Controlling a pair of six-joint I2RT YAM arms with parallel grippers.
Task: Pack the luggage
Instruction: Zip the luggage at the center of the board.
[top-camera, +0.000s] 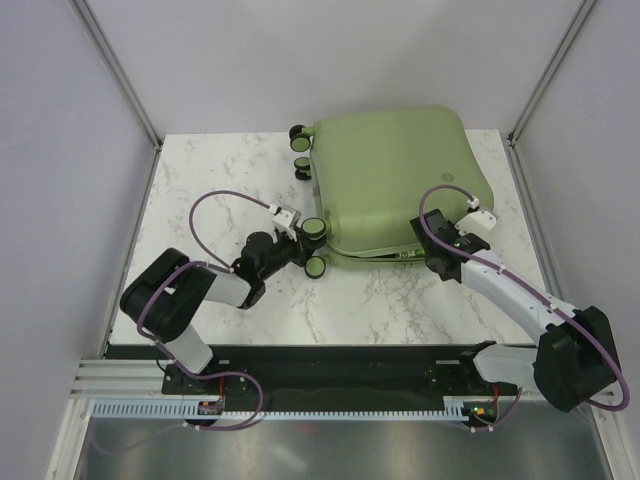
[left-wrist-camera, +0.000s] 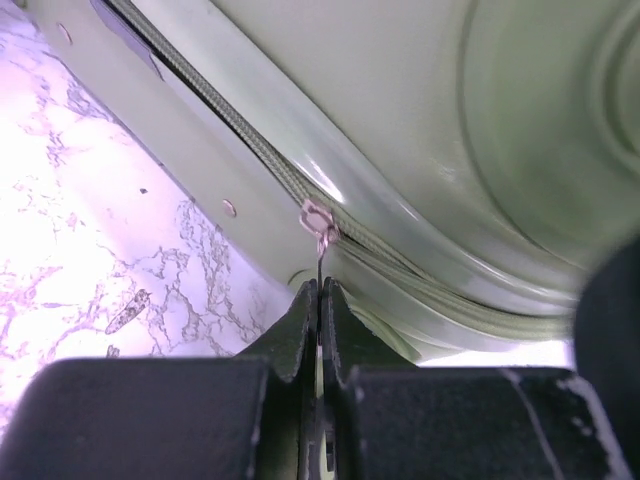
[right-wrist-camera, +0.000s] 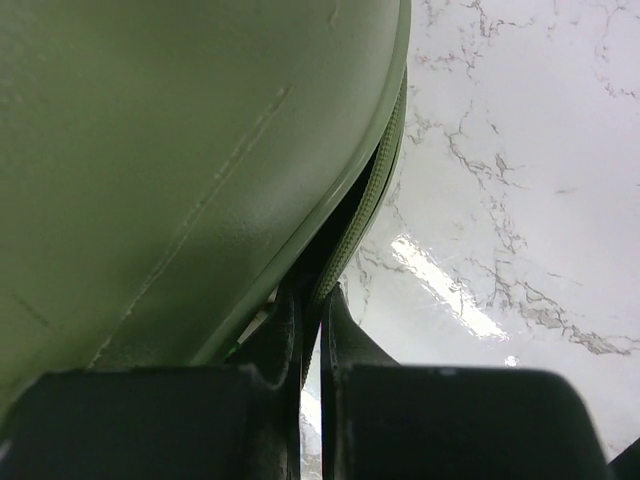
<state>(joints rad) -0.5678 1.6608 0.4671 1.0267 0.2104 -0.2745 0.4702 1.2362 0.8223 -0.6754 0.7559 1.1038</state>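
Two arms reach in from the near edge of the white marble table (top-camera: 220, 180), and both meet the same thing: the luggage (top-camera: 395, 175), a pale sage-green hard-shell suitcase. It lies flat on its side toward the far right of the tabletop, with its black-and-green caster wheels (top-camera: 315, 228) sticking out on the left and a small round logo (top-camera: 447, 178) on the upper shell near the right edge. The left gripper (left-wrist-camera: 318, 295) sits at the near-left corner of the case, just beside the two nearer wheels. Up close its fingers (left-wrist-camera: 290, 335) are clenched tight on the zipper pull (left-wrist-camera: 320, 262), a thin dark tab hanging from a small metal slider (left-wrist-camera: 320, 220) on the grey-green zipper (left-wrist-camera: 240, 140) that runs along the seam between the two shells. The right gripper (right-wrist-camera: 312, 300) is at the near-right side of the case. Its fingers (right-wrist-camera: 345, 335) are pressed together with barely a slit between them, tips right at the seam. A dark gap shows there between the shells, with the ribbed zipper band (right-wrist-camera: 375, 190) running along it. Whether those fingers pinch the band or merely touch it, I cannot tell. Purple cables (top-camera: 215, 200) loop above both wrists.
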